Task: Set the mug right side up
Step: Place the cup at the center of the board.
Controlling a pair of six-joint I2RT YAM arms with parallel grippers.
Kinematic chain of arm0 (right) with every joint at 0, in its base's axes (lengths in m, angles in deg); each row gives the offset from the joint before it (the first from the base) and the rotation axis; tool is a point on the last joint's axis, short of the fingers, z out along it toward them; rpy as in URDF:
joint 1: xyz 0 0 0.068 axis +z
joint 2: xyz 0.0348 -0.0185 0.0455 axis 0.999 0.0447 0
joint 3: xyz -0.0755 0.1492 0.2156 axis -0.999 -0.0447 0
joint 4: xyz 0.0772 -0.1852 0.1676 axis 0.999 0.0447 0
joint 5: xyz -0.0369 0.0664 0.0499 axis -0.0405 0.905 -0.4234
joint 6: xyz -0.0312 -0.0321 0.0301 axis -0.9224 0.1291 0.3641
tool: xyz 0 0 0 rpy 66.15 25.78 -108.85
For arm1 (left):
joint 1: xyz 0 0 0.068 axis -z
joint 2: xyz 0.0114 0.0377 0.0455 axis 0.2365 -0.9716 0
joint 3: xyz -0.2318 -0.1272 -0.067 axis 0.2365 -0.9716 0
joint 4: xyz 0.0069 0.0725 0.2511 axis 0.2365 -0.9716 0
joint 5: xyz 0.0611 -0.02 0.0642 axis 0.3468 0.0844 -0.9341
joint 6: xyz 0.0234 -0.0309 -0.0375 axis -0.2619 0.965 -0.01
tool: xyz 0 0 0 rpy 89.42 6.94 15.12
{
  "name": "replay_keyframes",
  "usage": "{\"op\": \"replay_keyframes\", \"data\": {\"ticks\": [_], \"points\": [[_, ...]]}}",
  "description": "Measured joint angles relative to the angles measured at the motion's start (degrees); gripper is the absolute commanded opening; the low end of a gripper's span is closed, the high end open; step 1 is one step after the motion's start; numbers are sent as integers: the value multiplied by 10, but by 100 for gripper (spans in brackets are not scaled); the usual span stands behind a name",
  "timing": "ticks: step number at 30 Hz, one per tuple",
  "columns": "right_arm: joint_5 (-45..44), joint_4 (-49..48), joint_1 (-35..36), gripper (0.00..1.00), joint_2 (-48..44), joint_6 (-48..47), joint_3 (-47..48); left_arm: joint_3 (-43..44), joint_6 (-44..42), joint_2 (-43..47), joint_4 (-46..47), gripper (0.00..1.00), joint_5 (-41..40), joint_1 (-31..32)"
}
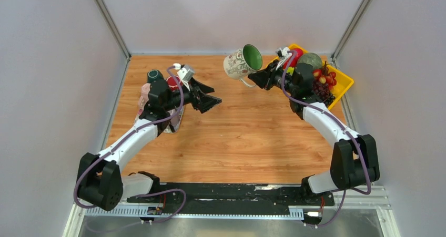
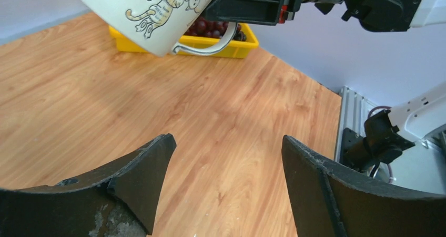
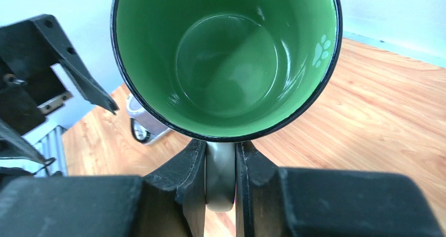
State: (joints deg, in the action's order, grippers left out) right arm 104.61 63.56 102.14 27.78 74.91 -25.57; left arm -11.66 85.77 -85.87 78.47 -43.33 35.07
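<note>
Your R end effector (image 1: 256, 78) pinches cat mug (image 1: 239, 63) by handle (image 3: 220, 180), aloft for rotating; L end effector (image 1: 210, 100) spread wide, empty.

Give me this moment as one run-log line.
mug: in air, tilted, mouth half-up | right end effector: shut on mug handle | left end effector: open, empty, apart from mug

walls (image 1: 231, 16): plain pale grey panels on three sides, nothing fancy | corner posts (image 1: 109, 21): bare metal strips | counter (image 1: 247, 142): orangey wood-grain top | light: soft, even, only faint shadows
</note>
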Motion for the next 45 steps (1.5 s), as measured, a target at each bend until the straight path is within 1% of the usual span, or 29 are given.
{"op": "replay_keyframes", "data": {"ticks": [1,2,4,8,14,22,27,34,39,45], "points": [[-5,10,-2,0,-3,-11,0,4,-13,8,-21,96,-5,-3],[-10,20,-5,0,-5,-23,0,7,-26,16,-40,99,-7,-6],[-24,41,-10,0,-12,-48,0,12,-49,28,-76,100,-14,-12],[-59,75,-17,0,-25,-102,0,12,-80,44,-128,100,-22,-28],[-118,125,-19,0,-29,-183,0,12,-107,69,-182,100,-40,-52],[-165,193,-20,0,-29,-268,1,37,-172,106,-280,100,-41,-107],[-180,221,-20,0,-8,-293,22,59,-234,154,-344,100,-70,-128],[-203,240,-20,0,35,-314,39,61,-314,217,-418,100,-152,-130],[-208,243,-20,0,62,-329,40,58,-335,238,-445,100,-193,-135],[-209,243,-20,0,85,-338,41,45,-339,261,-447,100,-198,-144]]}}
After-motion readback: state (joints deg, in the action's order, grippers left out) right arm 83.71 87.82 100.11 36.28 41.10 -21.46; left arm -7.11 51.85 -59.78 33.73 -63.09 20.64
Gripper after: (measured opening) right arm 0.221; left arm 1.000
